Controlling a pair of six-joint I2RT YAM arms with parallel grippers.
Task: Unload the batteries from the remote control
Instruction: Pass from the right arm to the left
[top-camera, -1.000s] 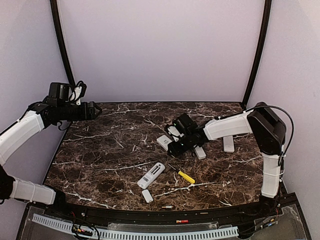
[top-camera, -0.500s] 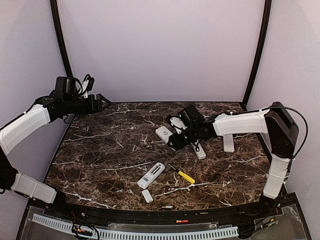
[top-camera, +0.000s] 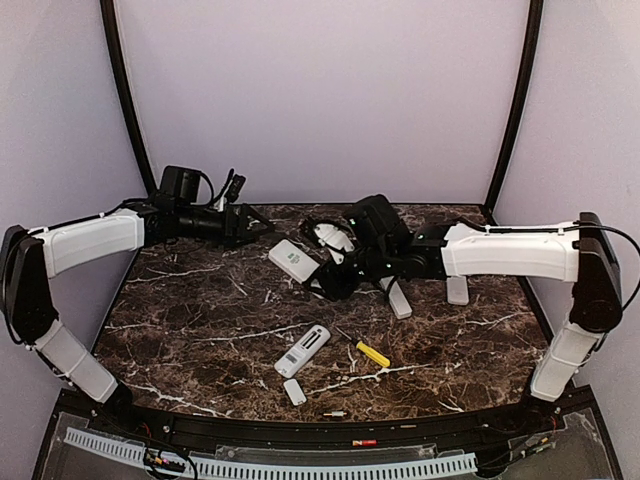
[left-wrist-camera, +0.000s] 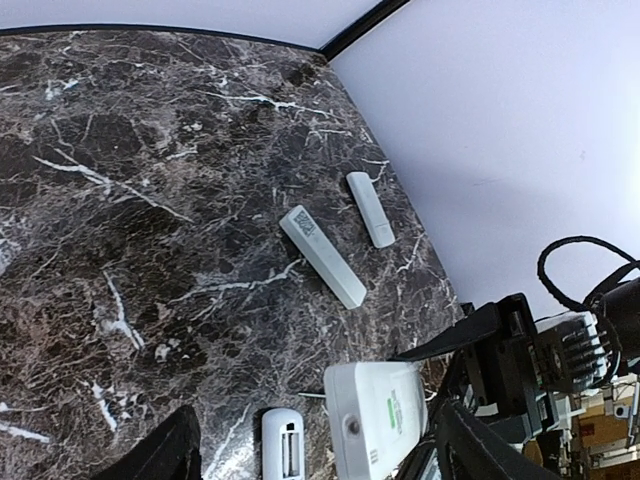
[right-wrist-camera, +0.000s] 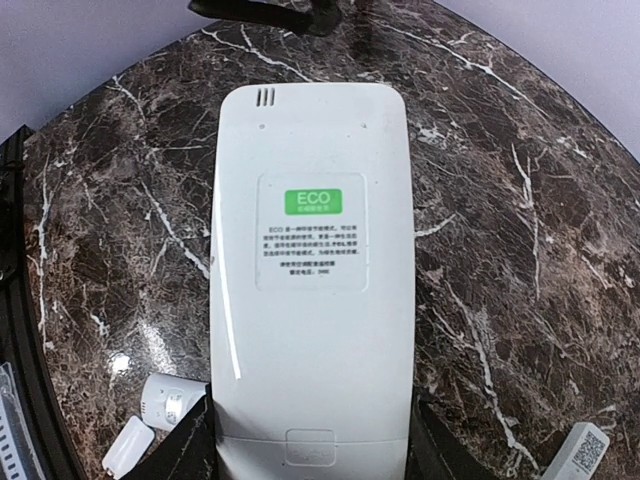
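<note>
The right hand (top-camera: 320, 278) is clamping the white remote (right-wrist-camera: 312, 250) by one end, holding it back-up over the desk (top-camera: 200, 300) near its far edge, likely presenting it to the wide-open, empty left hand (top-camera: 255, 225). Any batteries inside are staying hidden; one loose battery (top-camera: 335, 413) is lying by the near edge.

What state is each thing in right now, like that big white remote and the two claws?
Wide white plastic remote with green ECO label: held in the air, back up, battery cover on.
Right gripper: shut on that remote.
Left gripper: open, empty.
Slim white plastic remote: lying flat on the dark marble table.
Yellow-handled screwdriver: lying loose.
Small white rectangular cover: lying loose, detached.
</note>
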